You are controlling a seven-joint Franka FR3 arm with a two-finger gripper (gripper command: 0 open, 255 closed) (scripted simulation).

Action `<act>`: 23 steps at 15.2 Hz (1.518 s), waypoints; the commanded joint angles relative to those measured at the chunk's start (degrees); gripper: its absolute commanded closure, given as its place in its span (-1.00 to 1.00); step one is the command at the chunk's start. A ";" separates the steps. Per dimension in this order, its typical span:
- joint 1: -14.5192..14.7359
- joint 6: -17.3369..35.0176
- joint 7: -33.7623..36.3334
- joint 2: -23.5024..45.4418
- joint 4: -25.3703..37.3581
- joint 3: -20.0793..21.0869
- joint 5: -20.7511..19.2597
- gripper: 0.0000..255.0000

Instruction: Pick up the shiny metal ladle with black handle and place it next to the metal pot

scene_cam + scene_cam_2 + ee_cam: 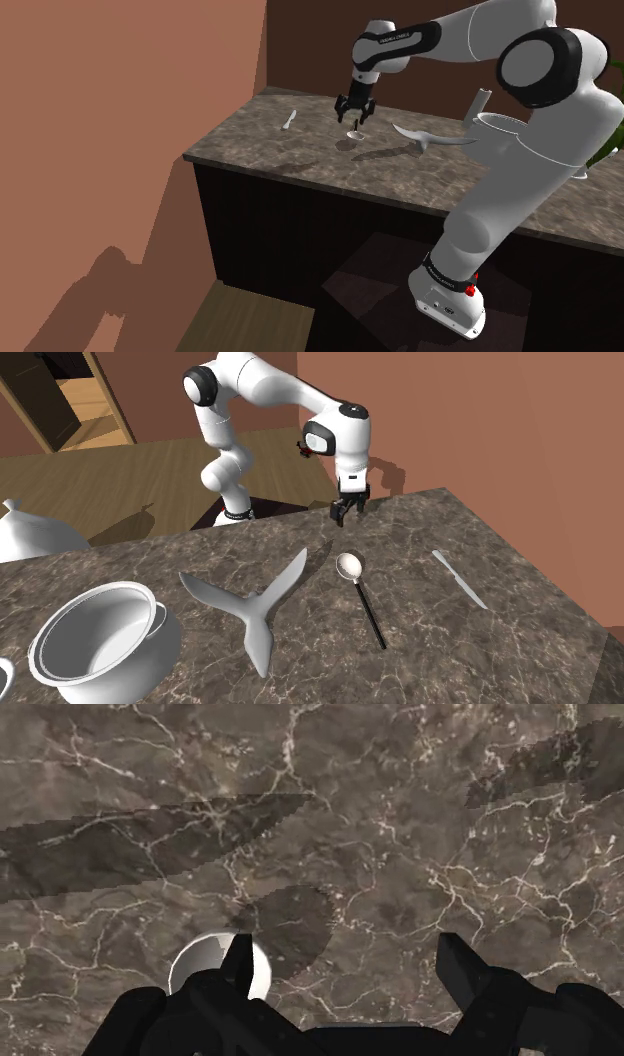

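Marbled tabletop (500, 642) carries the ladle (365, 607); the jaws hang wide open, empty, offset over its bowl, so one finger (237, 966) may strike it.

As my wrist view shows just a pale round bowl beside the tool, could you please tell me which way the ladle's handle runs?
Observer: In the second exterior view the ladle lies flat on the counter. Its black handle runs from the bowl away from the arm's stand, towards that camera.
Operator: Thank you. Where does the pot stand?
Observer: The pot is at that view's lower left, well apart from the ladle.
Operator: Does anything lie between them?
Observer: Yes, a white tail-shaped piece lies on the counter between the pot and the ladle.
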 commanded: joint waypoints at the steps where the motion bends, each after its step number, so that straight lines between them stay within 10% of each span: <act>1: -0.76 2.20 1.44 3.18 1.63 -0.74 0.25 -1.00; 16: -8.03 9.37 10.03 26.50 21.57 -6.61 5.24 -1.00; 23: -8.58 12.85 9.80 29.73 21.36 -6.34 6.29 -1.00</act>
